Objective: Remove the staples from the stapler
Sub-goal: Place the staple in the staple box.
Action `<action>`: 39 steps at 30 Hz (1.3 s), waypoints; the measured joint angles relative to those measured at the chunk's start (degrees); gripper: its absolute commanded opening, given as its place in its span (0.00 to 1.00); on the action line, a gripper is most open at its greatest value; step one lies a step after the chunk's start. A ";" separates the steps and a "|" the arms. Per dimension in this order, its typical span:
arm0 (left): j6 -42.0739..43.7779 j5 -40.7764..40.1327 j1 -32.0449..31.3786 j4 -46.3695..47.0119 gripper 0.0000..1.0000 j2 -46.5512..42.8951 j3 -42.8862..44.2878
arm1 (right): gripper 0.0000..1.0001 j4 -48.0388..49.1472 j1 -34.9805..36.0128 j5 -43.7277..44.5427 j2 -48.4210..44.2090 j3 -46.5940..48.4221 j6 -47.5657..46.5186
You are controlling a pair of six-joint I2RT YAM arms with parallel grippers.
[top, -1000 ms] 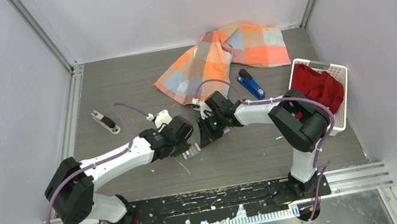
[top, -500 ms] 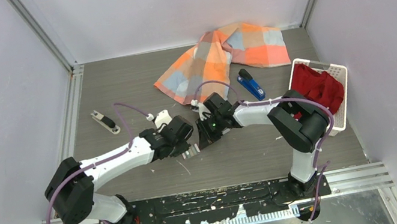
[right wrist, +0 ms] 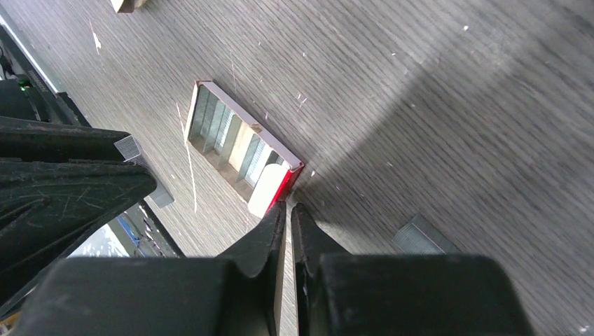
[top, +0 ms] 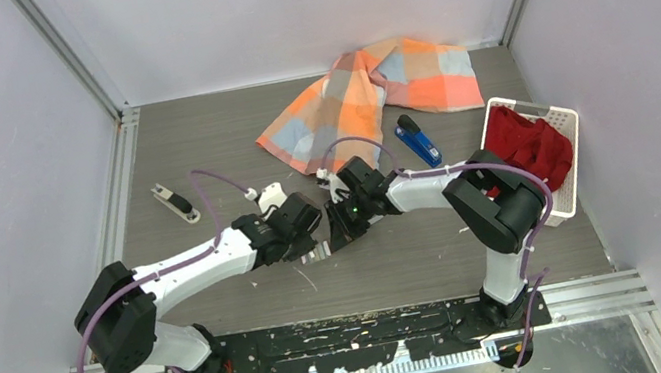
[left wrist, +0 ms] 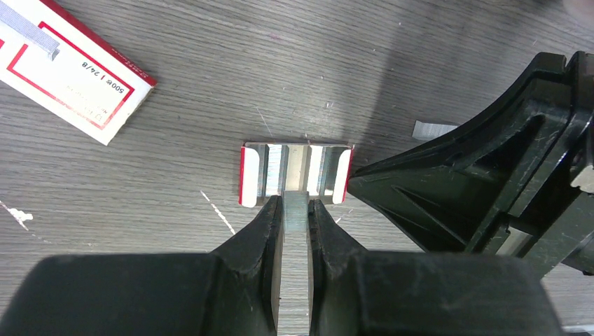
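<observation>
**Tray at frame centre, jaws on either side**

In the top view the tray (top: pixel 319 251) lies on the table (top: pixel 197 138), with the left jaws at its left and the right jaws touching its right end. The staples (left wrist: pixel 295 210) sit between the left jaws, held above the table, clear of the tray. A packet (left wrist: pixel 77 77) lies upper left in the left wrist view, a loose strip (left wrist: pixel 31 35) on it. The cloth (top: pixel 362 95) lies upper centre, the stapler (top: pixel 417 140) just below its right part. The basket (top: pixel 564 122) is at the right edge with a rag (top: pixel 528 148) in it, and a tool (top: pixel 175 202) lies well left.

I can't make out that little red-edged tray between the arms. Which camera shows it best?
Left wrist: the tray sits centred and square-on, its staple strips plain. Right wrist shows it slanted; top external shows only a speck.
</observation>
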 measured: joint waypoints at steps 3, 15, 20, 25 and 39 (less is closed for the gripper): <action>0.35 0.02 0.00 0.09 0.04 0.09 0.00 | 0.13 0.00 0.00 -0.13 0.07 0.00 -0.02; 4.52 0.28 0.00 1.57 0.04 2.99 0.72 | 0.13 -0.22 -0.13 -0.13 0.07 0.44 -0.35; 6.69 0.46 0.00 1.75 0.04 3.69 2.40 | 0.13 -0.46 -0.39 -0.11 0.07 0.44 -0.72; 8.37 0.46 -0.02 1.77 0.04 5.38 3.93 | 0.13 -0.50 -0.70 -0.09 0.07 0.48 -1.14; 10.29 0.09 -0.28 1.64 0.04 7.21 3.98 | 0.13 -0.55 -0.87 0.02 0.07 0.74 -1.84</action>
